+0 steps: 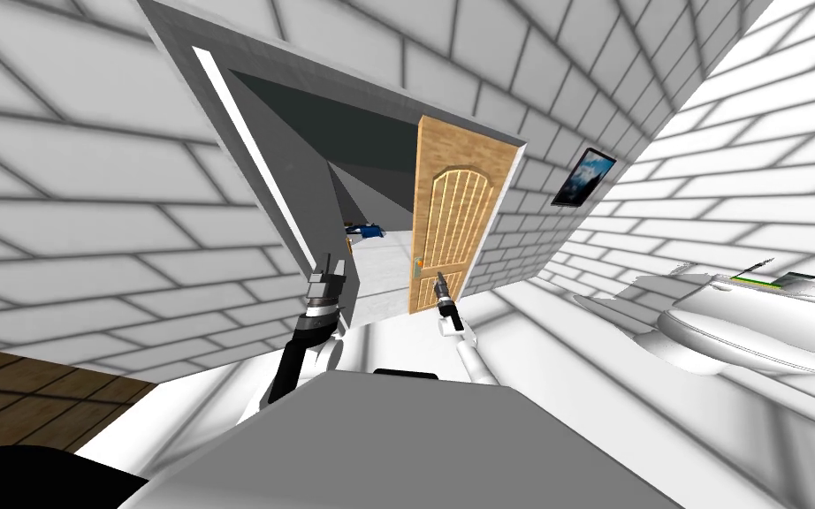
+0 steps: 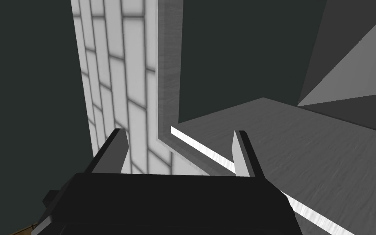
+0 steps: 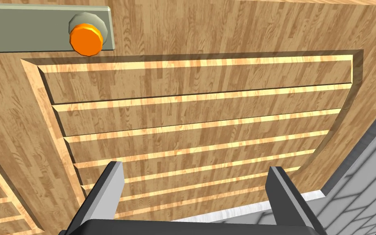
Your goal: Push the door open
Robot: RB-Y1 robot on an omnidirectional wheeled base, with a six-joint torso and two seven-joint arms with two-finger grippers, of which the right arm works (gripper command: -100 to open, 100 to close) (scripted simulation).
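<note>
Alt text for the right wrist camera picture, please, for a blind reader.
The open right gripper faces a slatted wooden door close up. An orange knob on a grey plate sits farther along the door; a white brick wall shows past its edge.

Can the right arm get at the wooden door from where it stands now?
Probably yes. The right tool, open, points straight at the wooden door, above and to the hinge side of its orange knob. Nothing lies between them, and the door face looks close.
</note>
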